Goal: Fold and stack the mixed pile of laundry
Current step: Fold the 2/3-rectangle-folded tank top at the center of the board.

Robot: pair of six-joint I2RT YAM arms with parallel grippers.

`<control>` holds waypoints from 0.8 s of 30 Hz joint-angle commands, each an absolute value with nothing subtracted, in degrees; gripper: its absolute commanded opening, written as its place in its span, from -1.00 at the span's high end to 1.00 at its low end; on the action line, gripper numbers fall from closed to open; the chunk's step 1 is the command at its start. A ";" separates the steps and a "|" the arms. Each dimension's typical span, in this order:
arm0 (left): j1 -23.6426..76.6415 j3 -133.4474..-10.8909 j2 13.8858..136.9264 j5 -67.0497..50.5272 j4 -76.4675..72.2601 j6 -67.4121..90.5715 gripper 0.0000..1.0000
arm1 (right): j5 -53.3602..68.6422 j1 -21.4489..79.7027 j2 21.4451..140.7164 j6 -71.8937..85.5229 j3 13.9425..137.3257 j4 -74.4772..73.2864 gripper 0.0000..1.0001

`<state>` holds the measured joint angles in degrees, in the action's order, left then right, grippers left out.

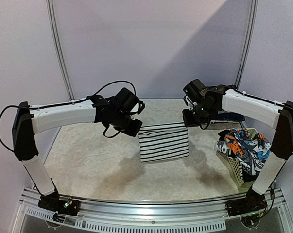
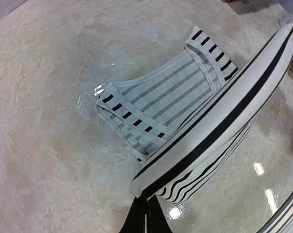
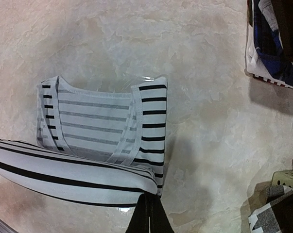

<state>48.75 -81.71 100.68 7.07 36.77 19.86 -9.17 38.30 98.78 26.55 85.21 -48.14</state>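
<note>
Over the table [image 1: 88, 167], left tool [image 1: 136, 131] and right tool [image 1: 187, 121] suspend striped garment [image 1: 163, 143].

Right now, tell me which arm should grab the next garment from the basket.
Right, probably. Both grippers are shut on the shirt, but the right gripper is nearer the basket holding the printed garment; the left gripper would have to reach across the shirt.

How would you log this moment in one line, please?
left gripper: shut on striped garment | right gripper: same | printed garment: in basket
</note>
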 commanded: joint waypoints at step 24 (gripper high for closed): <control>40.28 -98.69 119.85 5.30 43.02 16.08 1.00 | -4.65 29.65 120.00 21.12 99.92 -46.20 1.00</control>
<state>41.93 -96.12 117.45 4.95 39.79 16.91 -4.03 31.42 117.14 22.15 98.00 -46.02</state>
